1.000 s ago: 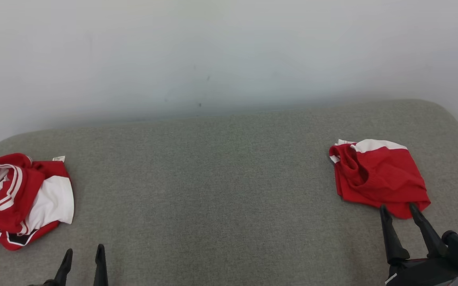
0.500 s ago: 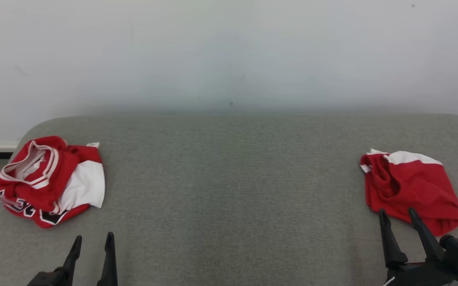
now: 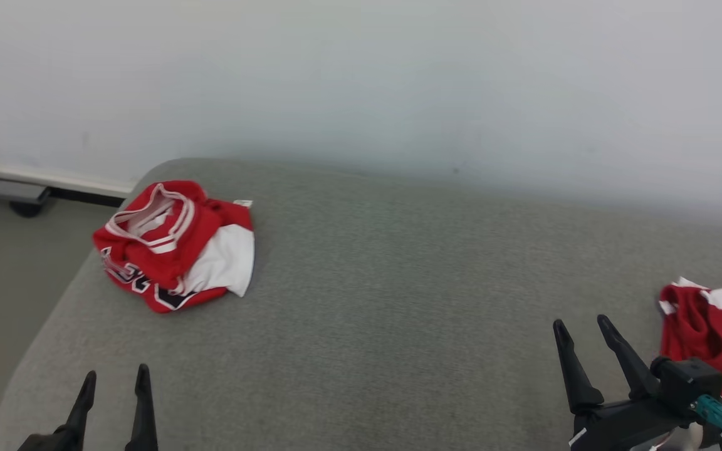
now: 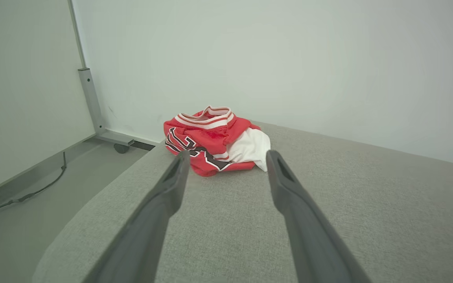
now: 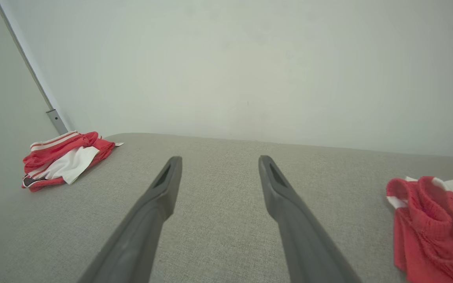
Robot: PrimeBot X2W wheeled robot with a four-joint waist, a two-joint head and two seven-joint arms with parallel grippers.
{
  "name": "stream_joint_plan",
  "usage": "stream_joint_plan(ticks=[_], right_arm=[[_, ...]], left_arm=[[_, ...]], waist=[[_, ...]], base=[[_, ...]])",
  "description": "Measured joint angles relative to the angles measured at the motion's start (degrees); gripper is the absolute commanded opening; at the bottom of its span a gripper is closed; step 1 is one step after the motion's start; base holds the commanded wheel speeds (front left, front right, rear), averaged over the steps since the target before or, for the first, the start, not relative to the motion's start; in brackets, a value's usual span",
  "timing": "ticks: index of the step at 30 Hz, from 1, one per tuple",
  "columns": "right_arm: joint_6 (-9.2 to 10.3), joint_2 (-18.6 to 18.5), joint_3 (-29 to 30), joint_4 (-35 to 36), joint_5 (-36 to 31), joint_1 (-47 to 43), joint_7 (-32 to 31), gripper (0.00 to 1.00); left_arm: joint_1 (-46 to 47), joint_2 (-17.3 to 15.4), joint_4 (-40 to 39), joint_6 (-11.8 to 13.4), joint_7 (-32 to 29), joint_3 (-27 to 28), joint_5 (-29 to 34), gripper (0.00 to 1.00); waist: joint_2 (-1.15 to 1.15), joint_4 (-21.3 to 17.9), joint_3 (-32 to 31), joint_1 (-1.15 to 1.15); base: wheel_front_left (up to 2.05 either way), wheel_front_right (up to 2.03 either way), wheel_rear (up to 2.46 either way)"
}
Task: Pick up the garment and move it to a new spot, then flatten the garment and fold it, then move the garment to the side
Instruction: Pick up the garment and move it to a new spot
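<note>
Table top nearest, with left end effector [image 3: 116,371] and right end effector [image 3: 581,321] released, empty, above it. Head camera has swung left: knit [image 3: 712,338], earlier overlapped by the right one, now lies just right of it. Jersey [image 3: 176,247], crumpled, sits farther back left.

right gripper [image 5: 219,158] parted over grey table top (jersey [image 5: 63,163] one side, red knit [image 5: 427,222] opposite)

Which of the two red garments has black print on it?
The crumpled jersey at the robot's left: black print and a striped collar. The garment at the right is only red and white.
</note>
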State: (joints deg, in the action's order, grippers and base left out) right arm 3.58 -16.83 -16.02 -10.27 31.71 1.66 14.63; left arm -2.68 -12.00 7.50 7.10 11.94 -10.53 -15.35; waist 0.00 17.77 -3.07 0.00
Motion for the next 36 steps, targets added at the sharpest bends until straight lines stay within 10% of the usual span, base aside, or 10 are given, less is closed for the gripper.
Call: stream_joint_plan(ticks=[16, 31, 36], right_arm=[[-3.02, 1.7, -4.6, -4.5, -2.7, 10.2, -0.5, 1.0], [-4.6, 1.9, -5.1, -9.2, -3.1, 11.8, -0.5, 1.0], [-4.87, 1.9, -5.3, -10.0, -3.2, 11.7, -0.5, 1.0]], left_arm=[[-4.0, 3.7, -3.0, 0.0, 0.3, 10.3, 2.9, 1.0], [-3.9, 4.8, -4.5, -0.1, -0.5, 9.3, 3.8, 1.0], [3.2, 2.3, -1.9, -4.4, -3.7, 7.7, 2.5, 1.0]], waist=[[0.0, 11.5, 2.0, 0.0], [0.0, 12.2, 2.6, 0.0], [0.0, 11.8, 2.5, 0.0]], base=[[0.0, 0.0, 0.0], [0.0, 0.0, 0.0], [0.0, 0.0, 0.0]])
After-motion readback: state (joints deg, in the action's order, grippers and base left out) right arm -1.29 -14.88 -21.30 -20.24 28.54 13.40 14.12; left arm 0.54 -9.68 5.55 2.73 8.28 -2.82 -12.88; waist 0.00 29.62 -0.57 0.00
